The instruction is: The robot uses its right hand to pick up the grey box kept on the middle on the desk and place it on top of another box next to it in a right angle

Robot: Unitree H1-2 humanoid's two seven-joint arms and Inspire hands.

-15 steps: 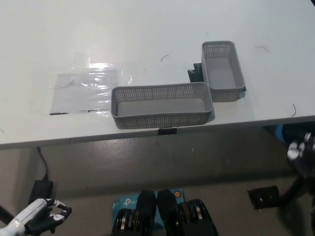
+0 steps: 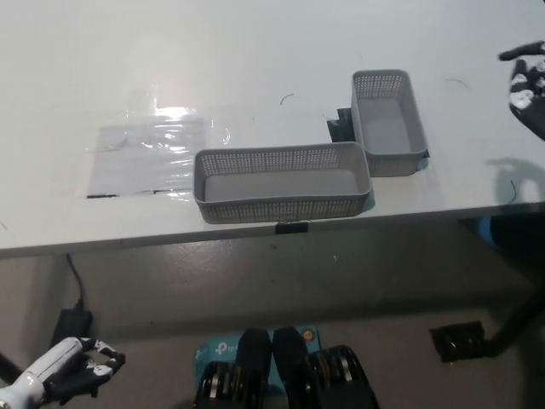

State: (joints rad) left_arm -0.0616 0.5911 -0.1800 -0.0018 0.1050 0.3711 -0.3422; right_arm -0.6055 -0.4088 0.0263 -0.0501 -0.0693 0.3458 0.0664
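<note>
Two grey perforated boxes stand on the white desk point(image 2: 255, 51). The long box point(image 2: 282, 182) lies crosswise near the desk's front edge. The smaller box point(image 2: 388, 122) stands lengthwise just behind its right end, forming an L shape. My black right hand point(image 2: 528, 85) hovers above the desk at the far right edge of the view, well right of the smaller box, fingers spread and holding nothing. My white left hand point(image 2: 64, 368) hangs low at the bottom left, below the desk, fingers curled loosely with nothing in them.
A clear plastic sheet point(image 2: 149, 153) lies on the desk left of the long box. A small black block point(image 2: 341, 127) sits against the smaller box's left side. Below the desk, a dark object point(image 2: 460, 341) lies on the floor.
My right hand has risen from below the desk's edge at the lower right to above the desk at the upper right. The boxes have not moved.
</note>
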